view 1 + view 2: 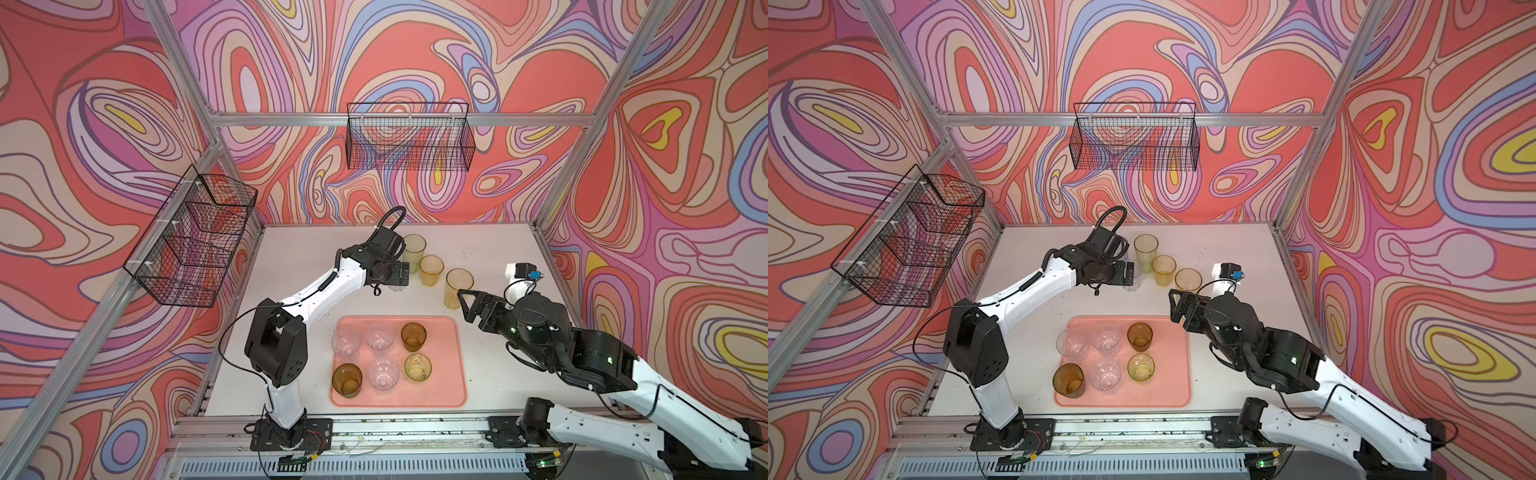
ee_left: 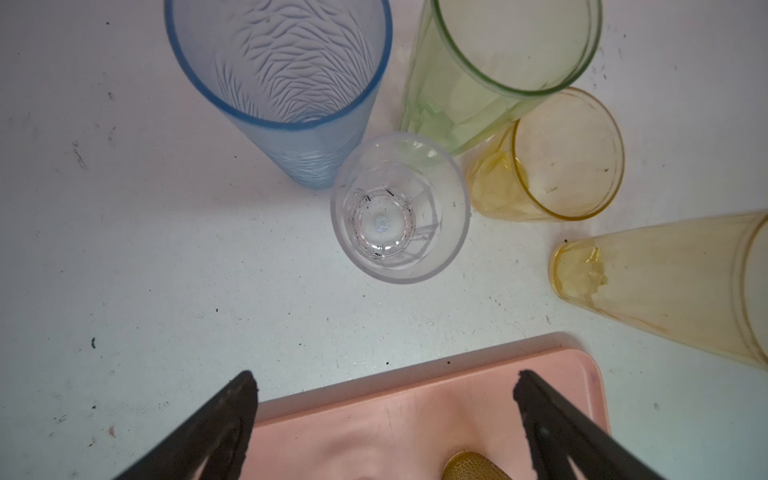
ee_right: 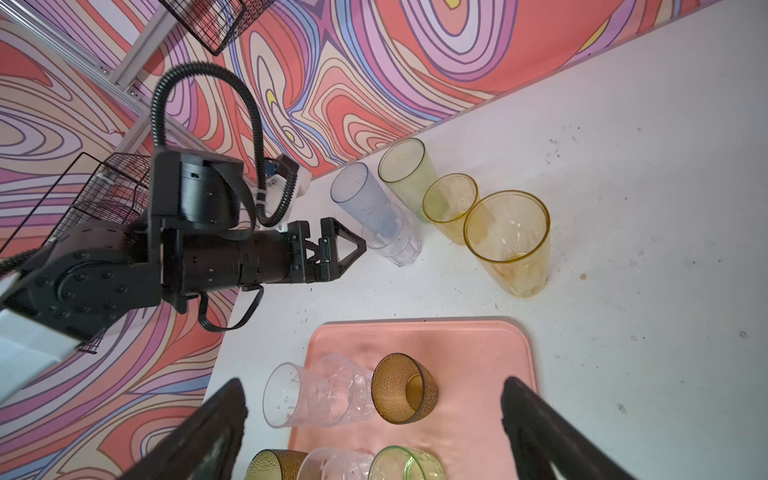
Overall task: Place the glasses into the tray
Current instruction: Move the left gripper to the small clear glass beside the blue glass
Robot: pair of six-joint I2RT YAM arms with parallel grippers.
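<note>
My left gripper (image 2: 384,380) is hovering fully spread and empty near the clear tumbler (image 2: 399,208), which is standing upright, mouth up, on the surface (image 2: 124,249) beyond the tray (image 2: 374,415). My right gripper (image 1: 465,307) is hanging fully spread, empty too. Six glasses (image 1: 413,336) are standing upright in the tray.

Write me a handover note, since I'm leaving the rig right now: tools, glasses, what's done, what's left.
Left tool: open, empty, close to the short clear glass on the table.
Right tool: open, empty, near the tall yellow glass.
Done: six in the tray: three clear tumblers, two brown tumblers, one green tumbler.
To do: five on the table: those two, plus the pale blue glass, yellow-green glass and short orange glass.
</note>
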